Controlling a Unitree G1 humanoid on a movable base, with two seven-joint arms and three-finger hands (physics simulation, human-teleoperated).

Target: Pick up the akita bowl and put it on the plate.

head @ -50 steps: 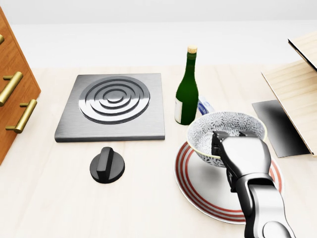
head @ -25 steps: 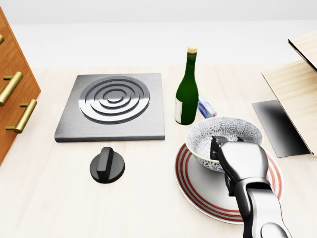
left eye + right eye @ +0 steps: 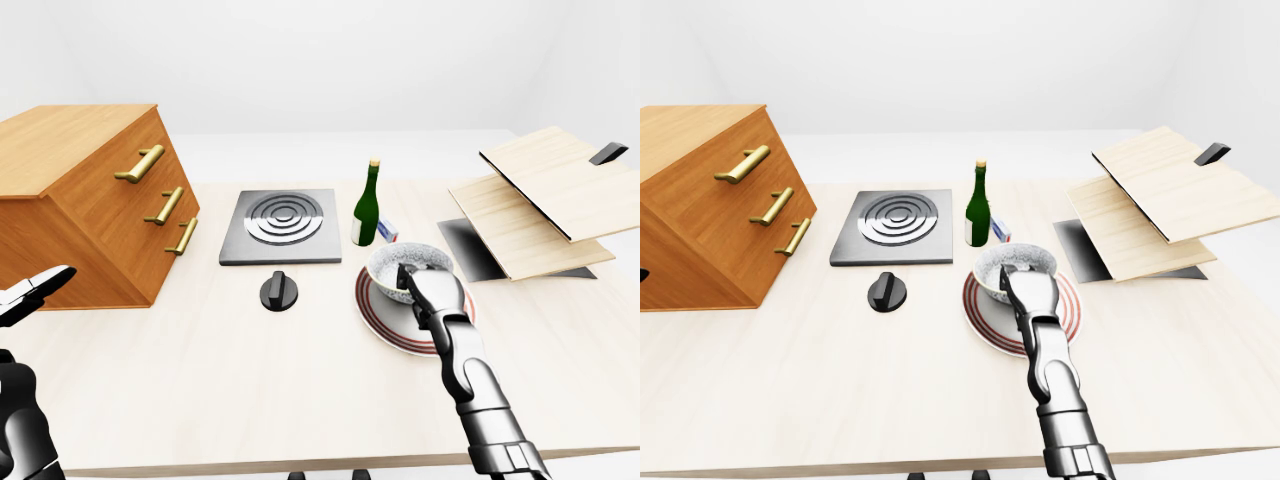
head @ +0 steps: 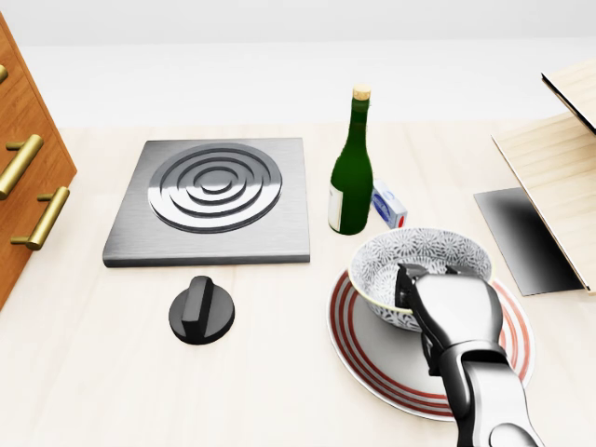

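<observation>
1. On a round white plate (image 4: pixel 352 346) with red rings near its edge, toward its upper part in the head view: one akita bowl (image 4: pixel 424 253), deep and round. Underside meets the plate's white centre.
2. Bowl patterned inside in fine dark blue-grey on white, same pattern on the outer wall, with a thin cream rim. Upright and empty.
3. Gripped at its lower-right rim by the silver right hand (image 4: pixel 452 312). Dark fingertips (image 4: pixel 406 279) hooked over the rim into the bowl, back of the hand covering the outer wall.
4. Just above the bowl, one small blue-and-white box (image 4: pixel 388 207) lying flat. Beside that, one upright green glass bottle (image 4: pixel 352 172) with a pale cap and white label.
5. Further left, one square grey metal hob (image 4: pixel 212 198) with raised concentric rings. Below it, one round black knob (image 4: pixel 201 312).
6. Holding everything, a pale wooden tabletop (image 4: pixel 93 372). Plain white walls behind.
7. Left edge: one slanted orange-brown wooden cabinet (image 3: pixel 90 200) with three brass handles.
8. Right edge: two pale wooden boards (image 3: pixel 540 205), overlapping and tilted, over a dark grey sheet (image 3: pixel 470 250).
9. Bottom left of the left-eye view: left hand (image 3: pixel 30 293), fingers apart, holding nothing, well apart from the plate.
</observation>
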